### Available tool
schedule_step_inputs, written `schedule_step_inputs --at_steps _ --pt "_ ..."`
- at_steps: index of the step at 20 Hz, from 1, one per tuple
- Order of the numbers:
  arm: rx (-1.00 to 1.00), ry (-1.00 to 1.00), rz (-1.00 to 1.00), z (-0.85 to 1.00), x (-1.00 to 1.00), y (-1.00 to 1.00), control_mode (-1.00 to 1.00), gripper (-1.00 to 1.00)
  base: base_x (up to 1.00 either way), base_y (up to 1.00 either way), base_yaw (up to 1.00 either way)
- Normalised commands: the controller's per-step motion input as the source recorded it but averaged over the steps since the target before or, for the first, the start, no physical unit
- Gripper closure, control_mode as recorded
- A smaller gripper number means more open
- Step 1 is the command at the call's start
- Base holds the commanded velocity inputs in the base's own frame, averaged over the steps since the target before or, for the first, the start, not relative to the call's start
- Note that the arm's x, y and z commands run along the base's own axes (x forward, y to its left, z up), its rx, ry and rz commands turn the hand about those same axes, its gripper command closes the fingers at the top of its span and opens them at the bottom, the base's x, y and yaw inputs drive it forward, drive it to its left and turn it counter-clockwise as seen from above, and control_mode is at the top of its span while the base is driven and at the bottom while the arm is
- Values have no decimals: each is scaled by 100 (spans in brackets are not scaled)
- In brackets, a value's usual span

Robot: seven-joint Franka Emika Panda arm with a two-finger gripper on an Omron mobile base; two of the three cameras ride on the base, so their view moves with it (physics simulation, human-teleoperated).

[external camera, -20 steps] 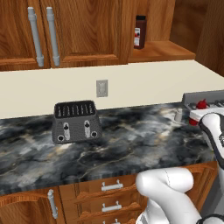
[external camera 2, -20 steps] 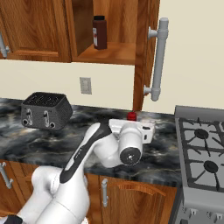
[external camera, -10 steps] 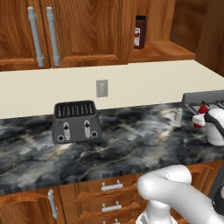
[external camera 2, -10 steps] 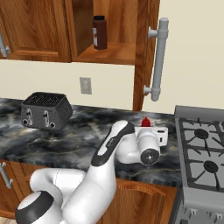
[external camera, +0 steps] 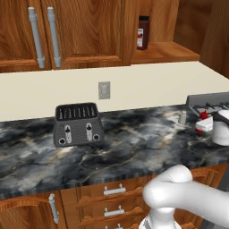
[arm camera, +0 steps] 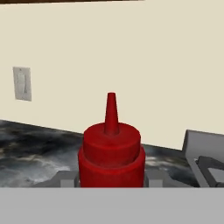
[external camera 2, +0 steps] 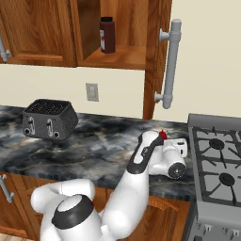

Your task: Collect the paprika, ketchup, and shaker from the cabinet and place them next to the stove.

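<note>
Red plastic sits right in front of our hand camera: the ketchup (arm camera: 111,153) stands upright between our gripper (arm camera: 111,181) fingers, its pointed nozzle rising against the cream wall. We see grey finger parts flanking the bottle on both sides, close against its body, so the gripper appears to be pinching the ketchup, though the contact itself falls at the lower edge of that view.

We take the stove (external camera 2: 219,164) as our landmark. In the right base view our hand reaches low over the dark marble counter (external camera 2: 94,146), just left of the stove's near-left corner, and a small patch of red shows at the top of the hand, beside the stove's edge. In the left base view that same red patch (external camera: 204,115) lies just in front of the stove (external camera: 210,103), at the far right of the counter.

A small pale shaker (external camera: 182,117) stands upright on the counter just left of the stove, near the wall and apart from our hand.

Up and to the left of the stove, the paprika (external camera 2: 107,35) stands upright on the shelf of the open wooden cabinet (external camera 2: 117,56), toward the nook's left side.

Well to the left of the stove, a dark toaster (external camera 2: 50,118) rests on the counter, below a wall outlet (external camera 2: 92,92).
</note>
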Motion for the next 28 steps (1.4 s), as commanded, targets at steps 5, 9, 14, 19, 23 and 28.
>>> schedule_step_inputs --at_steps 5,9,14,19,23,28 --pt "1 0 10 -34 23 -24 -100 100 0 0 0" --pt "3 0 9 -32 23 -11 -100 100 0 0 0" --pt "2 0 7 -31 20 -3 -100 100 0 0 0" --pt "1 0 6 -33 17 -1 -100 100 0 0 0" --pt "1 0 6 -33 18 -2 -100 100 0 0 0" --pt "1 -2 5 -29 3 -4 -100 -100 0 0 0"
